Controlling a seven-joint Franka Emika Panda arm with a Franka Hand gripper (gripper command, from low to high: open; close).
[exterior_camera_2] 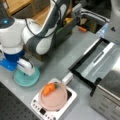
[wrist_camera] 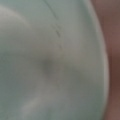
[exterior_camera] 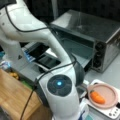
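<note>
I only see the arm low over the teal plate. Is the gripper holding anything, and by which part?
Cannot be told: the gripper is down on the teal plate, fingertips hidden.

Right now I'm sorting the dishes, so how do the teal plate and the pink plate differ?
The teal plate lies flat on the grey table, bare, with the gripper right over it. The pink plate sits on a white scale and carries a carrot. Both are round.
</note>
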